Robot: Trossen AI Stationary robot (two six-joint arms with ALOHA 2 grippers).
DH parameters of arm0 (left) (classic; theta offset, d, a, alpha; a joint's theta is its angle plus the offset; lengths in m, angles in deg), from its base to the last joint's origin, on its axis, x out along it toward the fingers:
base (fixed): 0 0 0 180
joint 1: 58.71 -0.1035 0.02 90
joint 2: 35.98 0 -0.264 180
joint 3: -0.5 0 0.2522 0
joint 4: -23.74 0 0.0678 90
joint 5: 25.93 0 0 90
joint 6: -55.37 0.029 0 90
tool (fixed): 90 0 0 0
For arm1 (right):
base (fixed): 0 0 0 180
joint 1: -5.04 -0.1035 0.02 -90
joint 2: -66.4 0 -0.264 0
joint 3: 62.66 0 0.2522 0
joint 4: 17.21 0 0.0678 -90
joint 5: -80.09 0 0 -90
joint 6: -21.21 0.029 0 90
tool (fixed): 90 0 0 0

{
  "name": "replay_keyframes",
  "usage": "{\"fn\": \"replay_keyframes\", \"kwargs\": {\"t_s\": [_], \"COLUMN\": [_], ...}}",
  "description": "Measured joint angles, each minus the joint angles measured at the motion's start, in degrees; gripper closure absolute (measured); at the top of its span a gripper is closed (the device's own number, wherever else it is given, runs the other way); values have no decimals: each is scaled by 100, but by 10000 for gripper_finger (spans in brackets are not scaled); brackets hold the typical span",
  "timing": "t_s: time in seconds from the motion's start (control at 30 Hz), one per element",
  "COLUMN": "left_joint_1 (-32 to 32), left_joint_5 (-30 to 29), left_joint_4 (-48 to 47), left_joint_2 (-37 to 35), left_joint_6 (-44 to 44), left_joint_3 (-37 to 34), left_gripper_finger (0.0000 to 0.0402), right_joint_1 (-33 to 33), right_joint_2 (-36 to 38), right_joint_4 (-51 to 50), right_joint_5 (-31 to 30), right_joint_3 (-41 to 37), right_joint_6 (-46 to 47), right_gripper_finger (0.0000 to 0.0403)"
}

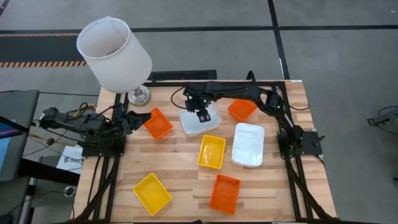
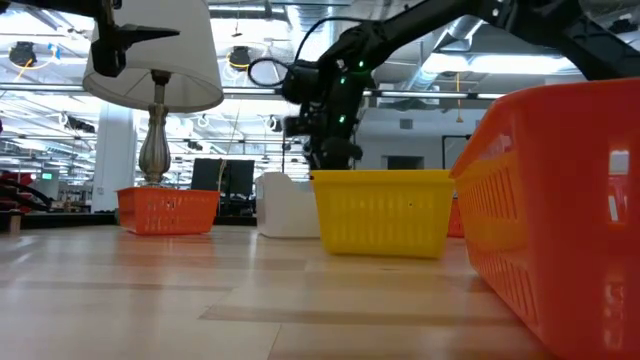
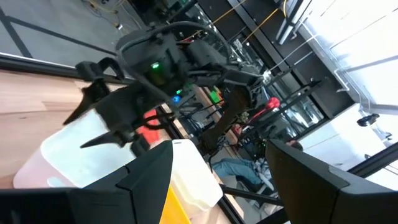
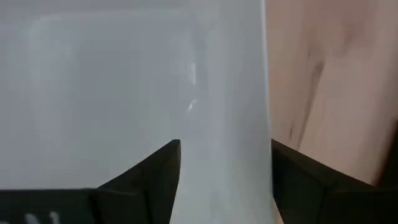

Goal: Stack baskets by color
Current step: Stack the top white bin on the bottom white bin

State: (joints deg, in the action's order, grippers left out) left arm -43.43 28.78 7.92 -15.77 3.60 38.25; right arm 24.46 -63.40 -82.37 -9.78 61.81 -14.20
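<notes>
Right gripper above white basket at rear centre of worktop, fingers spread open astride basket's wall, not clamped. Second white basket to the right. Orange baskets rear left, rear right and front; yellow baskets centre and front left. Left gripper idle at left edge beside lamp, fingers part open.

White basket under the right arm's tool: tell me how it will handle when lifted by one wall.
The white basket looks like thin moulded plastic, so probably light and slightly flexible. The right tool stands open astride one wall, whose smooth surface might slip. Lifted from one edge, the shallow tray would likely tilt.
</notes>
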Motion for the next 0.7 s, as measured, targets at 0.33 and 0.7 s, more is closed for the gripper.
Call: {"fn": "replay_keyframes", "kwargs": {"t_s": [0.33,0.7], "left_joint_1": [-1,-1], "left_joint_5": [-12,-105], "left_joint_4": [-37,-45], "left_joint_2": [-2,-2], "left_joint_6": [-13,-1], "left_joint_3": [0,0], "left_gripper_finger": [155,155], "right_joint_1": [5,458], "right_joint_2": [12,75], "right_joint_4": [-96,-466], "right_joint_5": [-187,-206], "right_joint_3": [-8,518], "right_joint_6": [49,1221], "right_gripper_finger": [361,398]}}
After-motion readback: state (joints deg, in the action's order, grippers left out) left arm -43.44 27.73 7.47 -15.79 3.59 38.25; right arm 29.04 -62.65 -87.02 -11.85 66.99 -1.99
